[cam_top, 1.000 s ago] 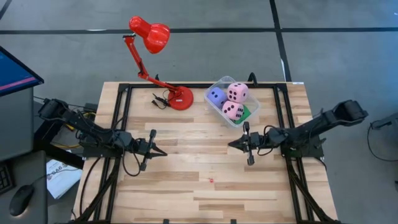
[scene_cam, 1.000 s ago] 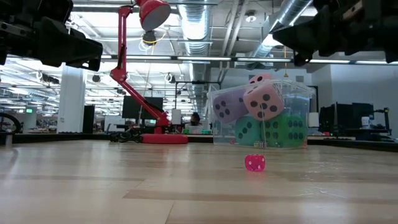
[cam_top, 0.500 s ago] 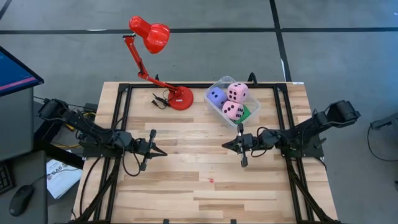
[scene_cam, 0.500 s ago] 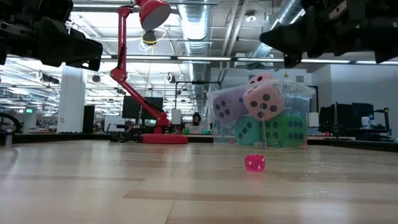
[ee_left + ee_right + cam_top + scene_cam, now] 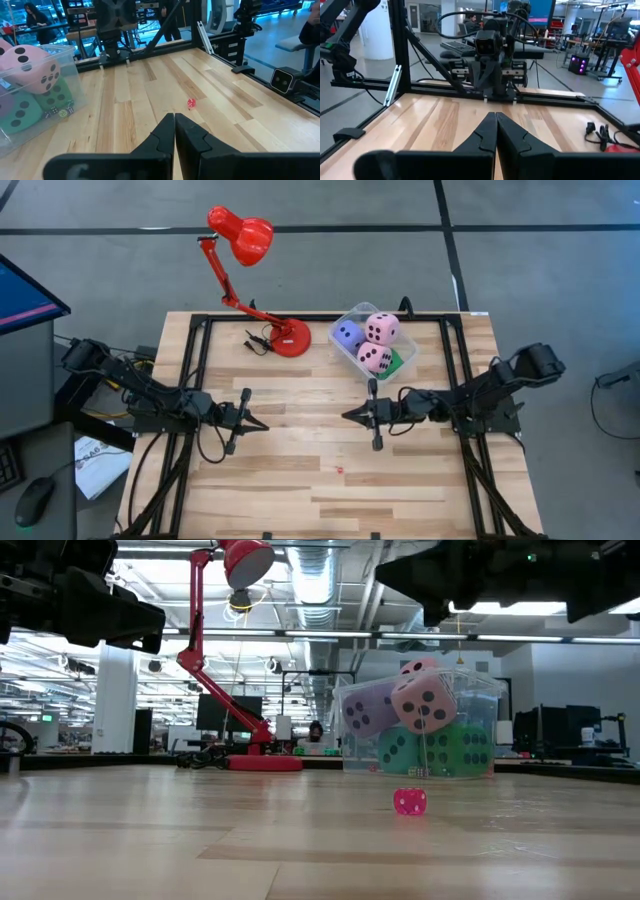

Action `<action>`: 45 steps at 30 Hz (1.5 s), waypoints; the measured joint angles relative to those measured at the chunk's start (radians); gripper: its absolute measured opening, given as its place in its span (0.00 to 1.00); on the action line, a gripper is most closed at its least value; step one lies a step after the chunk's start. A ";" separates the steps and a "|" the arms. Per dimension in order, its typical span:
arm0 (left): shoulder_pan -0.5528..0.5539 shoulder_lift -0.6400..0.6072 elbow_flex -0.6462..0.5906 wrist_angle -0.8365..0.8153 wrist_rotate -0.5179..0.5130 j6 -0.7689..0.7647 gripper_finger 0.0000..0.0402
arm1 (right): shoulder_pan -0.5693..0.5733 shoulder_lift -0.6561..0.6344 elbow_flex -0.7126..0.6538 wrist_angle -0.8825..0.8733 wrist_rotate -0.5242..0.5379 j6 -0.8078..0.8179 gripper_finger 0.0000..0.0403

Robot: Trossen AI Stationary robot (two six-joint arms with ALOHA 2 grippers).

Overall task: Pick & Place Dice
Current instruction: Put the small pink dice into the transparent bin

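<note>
A clear tub [image 5: 372,346] at the table's far middle holds soft dice: a purple-blue one [image 5: 347,333], two pink ones [image 5: 381,328] [image 5: 374,357] and two green ones [image 5: 397,362]. A tiny red die [image 5: 340,471] lies alone on the wood nearer the front, also seen as the red die [image 5: 410,801] and the red die [image 5: 191,103]. My left gripper [image 5: 265,423] hovers shut at mid-left. My right gripper [image 5: 345,416] hovers shut near the table's middle, just in front of the tub. Neither touches anything.
A red desk lamp [image 5: 250,240] stands with its base [image 5: 290,338] and a black cord at the far edge, left of the tub. Black frame rails [image 5: 200,370] run along both sides. Bare wood lies between the grippers and toward the near edge.
My right gripper has moved toward the table's left edge, passing in front of the tub toward the middle, staying shut and above the table. The dice and tub have not moved.
</note>
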 joint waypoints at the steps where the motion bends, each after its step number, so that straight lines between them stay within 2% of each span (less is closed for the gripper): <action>1: 0.000 0.000 0.000 0.000 0.000 0.000 0.00 | -0.003 0.004 0.004 -0.002 0.000 -0.013 0.00; 7: 0.000 0.000 0.000 0.000 0.000 0.000 0.00 | -0.009 0.008 0.018 -0.006 0.000 -0.074 0.00; 24: 0.000 0.000 0.000 -0.001 0.000 0.000 0.00 | 0.103 0.010 0.025 -0.066 0.002 -0.025 0.00; 28: 0.000 0.000 0.000 -0.001 0.000 0.000 0.00 | 0.131 0.010 0.057 -0.061 0.100 0.027 0.00; 33: 0.000 0.000 0.000 -0.001 0.000 0.000 0.00 | 0.156 0.010 0.137 -0.211 0.109 -0.036 0.00; 39: 0.000 0.000 0.000 -0.001 0.000 0.000 0.00 | 0.165 0.010 0.248 -0.484 0.110 0.052 0.00; 45: 0.000 0.000 0.000 -0.001 0.000 0.000 0.00 | 0.165 0.010 0.283 -0.534 0.109 0.091 0.00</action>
